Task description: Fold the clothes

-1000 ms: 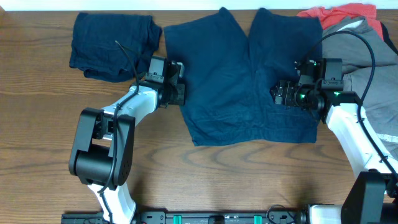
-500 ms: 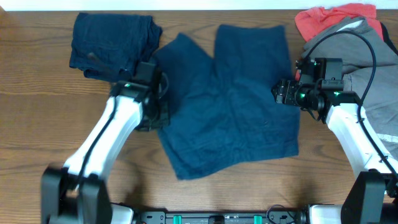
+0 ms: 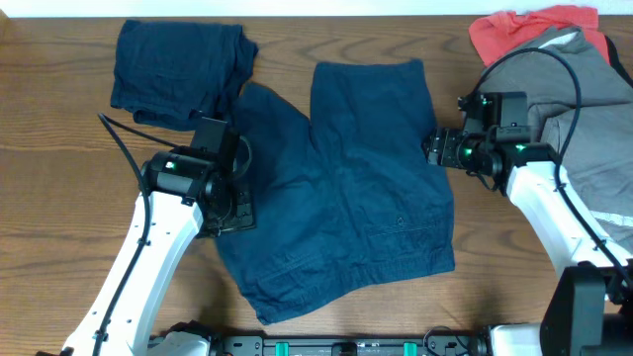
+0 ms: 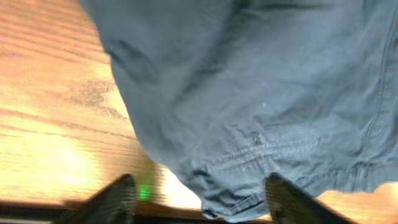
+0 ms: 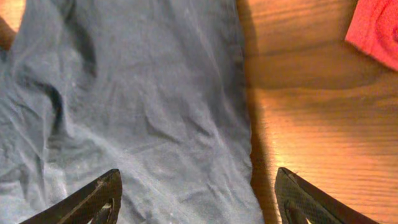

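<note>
Dark navy shorts (image 3: 346, 188) lie spread and skewed on the table's middle, waistband toward the front. My left gripper (image 3: 230, 210) sits at their left edge. In the left wrist view it (image 4: 199, 202) is open, with a stitched waistband corner (image 4: 249, 186) lying loose between the fingers (image 4: 115, 199). At the shorts' right edge my right gripper (image 3: 432, 148) is open too. The right wrist view shows it (image 5: 199, 205) straddling that edge of the shorts (image 5: 137, 106), nothing gripped.
A folded navy garment (image 3: 178, 69) lies at the back left. A coral-red garment (image 3: 524, 30) and a grey one (image 3: 593, 119) are piled at the back right, under the right arm's cable. Bare wood (image 3: 59, 198) shows at the left and front.
The left gripper dragged the shorts toward the front left, turning them, then opened and let go. The right gripper shifted slightly left and stayed open.
</note>
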Robot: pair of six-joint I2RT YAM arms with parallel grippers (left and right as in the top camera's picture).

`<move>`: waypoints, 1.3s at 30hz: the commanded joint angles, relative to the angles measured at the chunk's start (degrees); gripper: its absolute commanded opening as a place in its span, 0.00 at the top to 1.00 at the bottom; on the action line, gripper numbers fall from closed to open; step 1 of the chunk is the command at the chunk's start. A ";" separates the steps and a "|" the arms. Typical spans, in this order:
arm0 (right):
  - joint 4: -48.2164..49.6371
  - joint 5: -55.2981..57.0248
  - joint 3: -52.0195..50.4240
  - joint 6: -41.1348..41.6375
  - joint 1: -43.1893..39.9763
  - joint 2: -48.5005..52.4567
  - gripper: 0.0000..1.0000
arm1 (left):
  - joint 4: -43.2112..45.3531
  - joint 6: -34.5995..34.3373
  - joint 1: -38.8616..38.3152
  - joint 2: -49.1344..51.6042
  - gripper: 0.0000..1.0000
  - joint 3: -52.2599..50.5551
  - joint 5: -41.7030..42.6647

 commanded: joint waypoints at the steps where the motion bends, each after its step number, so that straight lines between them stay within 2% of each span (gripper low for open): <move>1: -1.57 0.63 0.15 1.22 0.94 1.14 0.23 | -0.31 -0.13 0.17 -0.37 0.23 0.52 -0.98; 5: -5.46 1.31 0.15 1.38 1.01 1.46 0.23 | 0.87 -0.20 0.20 -1.27 0.21 0.83 -4.20; 10: -10.62 6.69 0.00 1.36 1.55 2.80 0.22 | 6.60 -0.17 1.60 -2.40 0.13 1.11 -6.73; 14: -10.27 8.17 -1.03 1.36 1.57 4.50 0.23 | 11.85 0.63 3.80 -2.27 0.12 1.09 -6.73; 15: -9.79 8.37 -1.29 1.33 1.55 5.03 0.26 | 13.00 1.42 4.28 -2.27 0.12 1.09 -6.71; 19: -6.34 8.74 -1.84 -0.70 1.57 7.45 0.45 | 15.93 2.91 5.55 -2.27 0.12 1.09 -6.73; 23: -2.40 8.70 -1.84 -3.04 1.57 9.84 0.53 | 17.18 3.76 6.05 -2.23 0.12 1.09 -6.75; 25: -0.04 8.72 -1.84 -3.50 1.55 10.91 0.68 | 17.51 3.93 6.03 -2.08 0.12 1.09 -6.73; 27: 2.45 8.72 -1.84 -3.98 1.55 11.74 0.91 | 17.70 3.93 6.05 -1.77 0.12 1.07 -6.73; 28: 3.74 8.72 -1.84 -4.09 1.55 12.04 0.99 | 17.73 3.93 6.05 -1.57 0.12 1.07 -6.73; 34: 11.67 12.81 -1.42 -6.23 0.52 12.24 0.99 | 18.45 3.96 6.03 0.07 0.12 0.98 -6.73; 39: 16.57 14.03 3.21 -12.48 -3.37 12.26 0.99 | 19.69 3.98 6.03 2.45 0.12 0.98 -6.73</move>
